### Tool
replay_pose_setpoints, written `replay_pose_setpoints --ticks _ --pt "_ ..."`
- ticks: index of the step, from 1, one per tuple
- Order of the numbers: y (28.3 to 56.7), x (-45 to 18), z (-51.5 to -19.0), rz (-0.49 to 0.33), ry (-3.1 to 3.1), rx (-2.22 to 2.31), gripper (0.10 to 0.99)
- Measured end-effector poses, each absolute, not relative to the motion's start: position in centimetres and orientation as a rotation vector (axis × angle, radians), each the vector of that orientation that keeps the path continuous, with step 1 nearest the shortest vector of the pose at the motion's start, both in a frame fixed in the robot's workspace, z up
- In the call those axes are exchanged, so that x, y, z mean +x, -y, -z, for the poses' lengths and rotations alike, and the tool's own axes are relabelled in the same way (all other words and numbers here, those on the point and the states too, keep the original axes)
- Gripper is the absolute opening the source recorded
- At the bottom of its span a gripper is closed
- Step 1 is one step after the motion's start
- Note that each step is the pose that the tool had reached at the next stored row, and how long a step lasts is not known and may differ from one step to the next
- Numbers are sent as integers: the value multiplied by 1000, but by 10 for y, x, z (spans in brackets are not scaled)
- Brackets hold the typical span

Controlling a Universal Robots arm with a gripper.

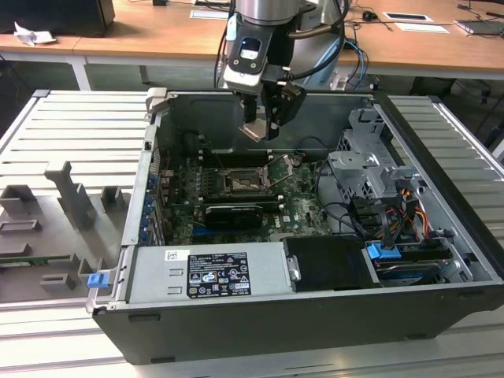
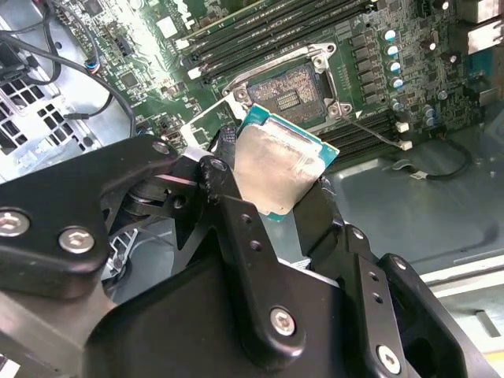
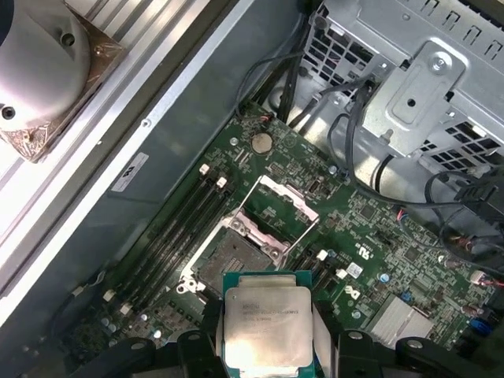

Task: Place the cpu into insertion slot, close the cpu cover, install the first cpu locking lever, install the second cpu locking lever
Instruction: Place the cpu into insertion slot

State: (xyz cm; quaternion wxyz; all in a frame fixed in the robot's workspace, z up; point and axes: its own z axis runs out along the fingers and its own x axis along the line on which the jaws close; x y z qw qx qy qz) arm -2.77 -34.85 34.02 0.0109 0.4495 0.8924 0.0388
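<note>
Gripper clamped on the cpu hangs above the uncovered insertion slot, well apart.

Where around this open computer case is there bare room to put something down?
Bare: ribbed table at the exterior view's left, beyond the grey fixtures. Crowded: circuit board around the insertion slot, cables by the drive cage.

One cpu, one insertion slot
</note>
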Motion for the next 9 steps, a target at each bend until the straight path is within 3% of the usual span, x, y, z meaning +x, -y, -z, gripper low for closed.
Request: replay_pose_setpoints --ticks 9 --pt "348 -28 -338 -120 -2750 1464 537"
